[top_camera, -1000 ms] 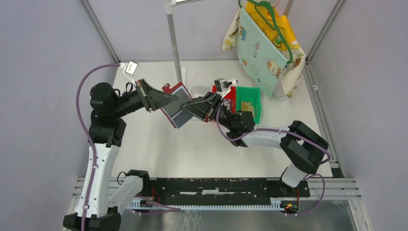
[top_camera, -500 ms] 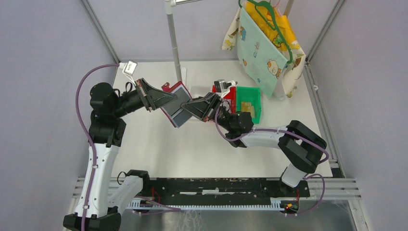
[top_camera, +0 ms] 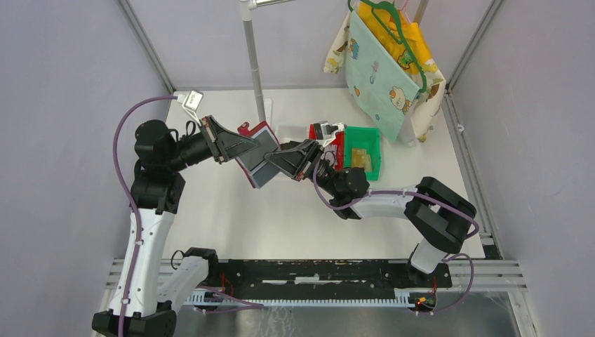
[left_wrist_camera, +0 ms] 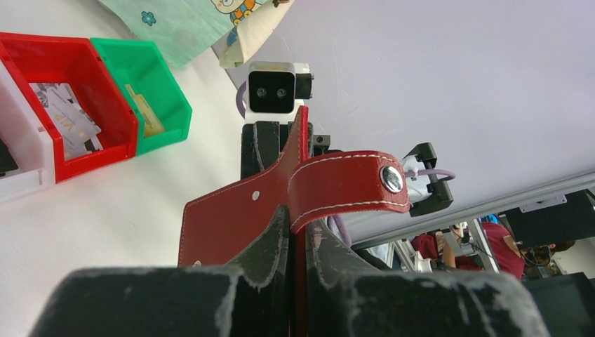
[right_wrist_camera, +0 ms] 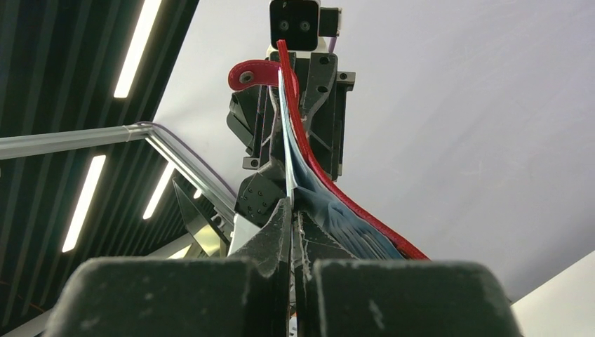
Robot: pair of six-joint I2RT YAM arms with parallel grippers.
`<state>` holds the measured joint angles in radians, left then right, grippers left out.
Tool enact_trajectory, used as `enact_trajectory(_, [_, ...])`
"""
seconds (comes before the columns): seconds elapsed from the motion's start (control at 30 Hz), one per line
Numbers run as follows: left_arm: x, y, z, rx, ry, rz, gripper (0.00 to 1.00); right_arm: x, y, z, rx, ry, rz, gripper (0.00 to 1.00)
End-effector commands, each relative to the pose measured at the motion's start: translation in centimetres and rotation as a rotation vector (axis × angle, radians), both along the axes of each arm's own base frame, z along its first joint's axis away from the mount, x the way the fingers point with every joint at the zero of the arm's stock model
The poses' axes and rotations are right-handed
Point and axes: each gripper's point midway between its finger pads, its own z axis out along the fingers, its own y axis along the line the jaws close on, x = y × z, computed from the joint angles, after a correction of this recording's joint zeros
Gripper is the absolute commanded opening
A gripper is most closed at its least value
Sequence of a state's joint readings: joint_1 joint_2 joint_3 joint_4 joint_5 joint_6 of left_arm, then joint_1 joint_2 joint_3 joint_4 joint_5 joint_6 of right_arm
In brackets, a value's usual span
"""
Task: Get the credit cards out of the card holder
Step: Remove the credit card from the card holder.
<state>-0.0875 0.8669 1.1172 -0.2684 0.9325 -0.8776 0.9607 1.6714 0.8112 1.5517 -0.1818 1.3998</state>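
The right gripper (right_wrist_camera: 290, 210) has just pinched shut on a thin layer inside the card holder (left_wrist_camera: 231, 221).
Opposite, the left gripper (left_wrist_camera: 295, 225) pinches its red cover; whether card or sleeve is caught is unclear.

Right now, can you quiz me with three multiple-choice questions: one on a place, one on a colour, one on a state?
1. Where is the card holder? A) flat on the table B) held up between both tools C) in a bin
2. Which colour bin holds a tan card? A) blue B) black C) green
3. The right tool is: A) shut on the holder's thin inner leaf B) wide open C) out of sight
Answers: B, the left tool clamps its red cover in the air; C, the green bin shows it; A, its fingers meet on the leaf.
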Motion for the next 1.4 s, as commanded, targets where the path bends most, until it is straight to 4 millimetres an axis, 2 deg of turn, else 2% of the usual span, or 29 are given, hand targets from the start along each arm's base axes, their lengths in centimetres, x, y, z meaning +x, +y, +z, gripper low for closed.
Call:
enact_trajectory(0.0, [-0.5, 0.1, 3.1, -0.031, -0.117, 0.015, 0.02, -3.1, -4.5, 4.4, 0.241, -0.171, -0.008, 0.0])
enact_trajectory(0.43, [-0.5, 0.4, 4.2, -0.029, -0.145, 0.049, 0.02, -2.8, -4.8, 4.5, 0.251, -0.159, -0.038, 0.0])
enact_trajectory(0.53, [-0.4, 0.4, 4.1, -0.028, -0.142, 0.047, 0.09, -3.0, -4.7, 4.5, 0.254, -0.159, -0.035, 0.0])
enact_trajectory(0.7, [-0.5, 0.2, 3.4, -0.033, -0.119, 0.026, 0.11, -3.0, -4.6, 4.8, 0.265, -0.162, -0.032, 0.0])
enact_trajectory(0.83, [-0.7, 0.2, 3.8, -0.037, -0.135, 0.024, 0.12, -3.0, -4.6, 4.7, 0.263, -0.161, -0.032, 0.0])
enact_trajectory(0.97, [-0.8, 0.1, 4.0, -0.041, -0.145, 0.016, 0.22, -3.0, -4.7, 4.5, 0.263, -0.154, -0.037, 0.0])
enact_trajectory(1.1, [-0.7, 0.1, 3.8, -0.042, -0.14, 0.016, 0.23, -3.1, -4.5, 4.7, 0.263, -0.161, -0.033, 0.0])
enact_trajectory(1.17, [-0.7, 0.1, 3.8, -0.04, -0.142, 0.016, 0.22, -3.1, -4.5, 4.6, 0.265, -0.158, -0.033, 0.0])
enact_trajectory(1.3, [-0.9, 0.2, 4.0, -0.033, -0.164, 0.026, 0.08, -3.2, -4.5, 4.5, 0.267, -0.158, -0.032, 0.0])
enact_trajectory(1.37, [-0.8, 0.3, 4.1, -0.027, -0.171, 0.035, 0.05, -3.3, -4.7, 4.4, 0.27, -0.158, -0.033, 0.0])
